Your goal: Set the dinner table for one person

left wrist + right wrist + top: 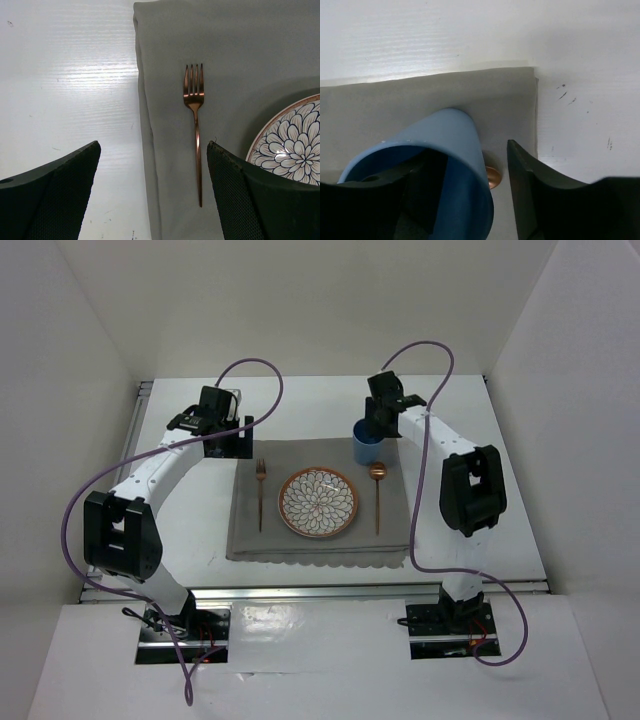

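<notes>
Right gripper (469, 149) straddles the wall of the blue cup (368, 443) in the upper right of the placemat (250, 535). One finger is inside and the other just clear outside, so we see no grip. Left gripper (152, 145) hangs spread wide and empty above the fork (195, 130). The dinner table (300, 410) fills mid-frame in the overhead view, under the placemat, plate (318, 502) and spoon (377, 495).

The white, aluminium-railed counter (205, 532) is lying flat beneath the left claw (152, 147) and right claw (470, 155), spreading past both.
</notes>
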Action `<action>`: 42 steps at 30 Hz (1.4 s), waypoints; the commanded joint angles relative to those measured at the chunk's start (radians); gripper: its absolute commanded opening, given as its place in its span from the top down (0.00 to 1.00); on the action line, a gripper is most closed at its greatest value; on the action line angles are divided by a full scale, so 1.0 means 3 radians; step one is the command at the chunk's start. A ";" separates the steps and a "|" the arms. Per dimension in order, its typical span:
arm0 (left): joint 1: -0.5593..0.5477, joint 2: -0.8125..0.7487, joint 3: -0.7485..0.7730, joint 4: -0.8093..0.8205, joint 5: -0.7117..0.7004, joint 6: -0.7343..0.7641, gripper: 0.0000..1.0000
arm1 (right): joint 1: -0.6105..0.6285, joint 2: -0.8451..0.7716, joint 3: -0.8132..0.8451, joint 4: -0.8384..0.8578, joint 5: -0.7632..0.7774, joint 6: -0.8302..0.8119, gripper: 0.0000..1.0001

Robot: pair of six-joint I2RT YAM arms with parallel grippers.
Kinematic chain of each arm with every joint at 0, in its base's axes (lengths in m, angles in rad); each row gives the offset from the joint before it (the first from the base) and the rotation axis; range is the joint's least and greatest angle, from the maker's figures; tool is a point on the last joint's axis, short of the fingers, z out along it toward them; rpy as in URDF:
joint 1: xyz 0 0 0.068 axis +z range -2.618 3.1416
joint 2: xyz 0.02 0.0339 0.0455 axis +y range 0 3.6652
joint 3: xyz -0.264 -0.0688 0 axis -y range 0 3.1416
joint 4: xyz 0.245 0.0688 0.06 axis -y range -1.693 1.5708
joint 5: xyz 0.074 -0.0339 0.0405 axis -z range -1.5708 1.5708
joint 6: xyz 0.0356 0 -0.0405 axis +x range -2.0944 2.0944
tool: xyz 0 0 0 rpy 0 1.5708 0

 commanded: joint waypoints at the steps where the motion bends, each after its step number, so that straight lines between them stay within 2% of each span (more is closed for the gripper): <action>1: 0.0002 -0.0117 -0.0023 0.0071 0.0044 0.0038 0.08 | -0.0024 -0.0083 0.0128 0.0087 0.0046 -0.0077 0.41; 2: 0.0002 -0.0117 -0.0023 0.0071 0.0044 0.0038 0.08 | -0.0024 -0.0119 0.0129 0.0087 0.0046 -0.0078 0.36; 12: 0.0002 -0.0117 0.0044 0.0071 -0.0068 0.0100 0.08 | -0.0024 -0.0604 0.0348 -0.0041 0.0219 -0.0180 0.24; 15: 0.0002 -0.0147 0.0105 0.0035 -0.0119 0.0181 0.08 | -0.0024 -0.0936 0.0349 -0.0138 0.0256 -0.0180 0.10; 16: 0.0037 -0.0188 0.0105 0.0035 -0.0165 0.0181 0.08 | -0.0024 -0.1115 0.0318 -0.0179 0.0291 -0.0180 0.00; 19: 0.0109 -0.0254 0.0105 0.0035 -0.0196 0.0247 0.08 | -0.0024 -0.1366 0.0272 -0.0393 0.0327 -0.0078 0.00; 22: 0.0267 -0.0295 0.0105 -0.0133 -0.0196 0.0279 0.08 | -0.0136 -0.1622 0.0145 -0.0924 0.0378 0.0253 0.00; 24: 0.0487 -0.0407 0.0003 -0.0236 -0.0196 0.0355 0.08 | -0.0269 -0.1877 -0.0064 -0.1349 0.0439 0.0463 0.00; 30: 0.1228 -0.0862 -0.0431 -0.0364 -0.0277 0.0621 0.03 | -0.0377 -0.2731 -0.0755 -0.1758 0.0424 0.0914 0.00; 32: 0.1417 -0.1103 -0.0554 -0.0394 -0.0313 0.0768 0.00 | -0.0377 -0.2763 -0.0792 -0.1932 0.0343 0.1128 0.00; 37: 0.1689 -0.1542 -0.0882 -0.0461 -0.0252 0.1020 0.00 | -0.0377 -0.2763 -0.0700 -0.2505 0.0276 0.1262 0.00; 42: 0.1791 -0.1788 -0.1005 -0.0609 -0.0191 0.1229 0.00 | -0.0377 -0.3074 -0.0817 -0.2506 -0.0117 0.1175 0.00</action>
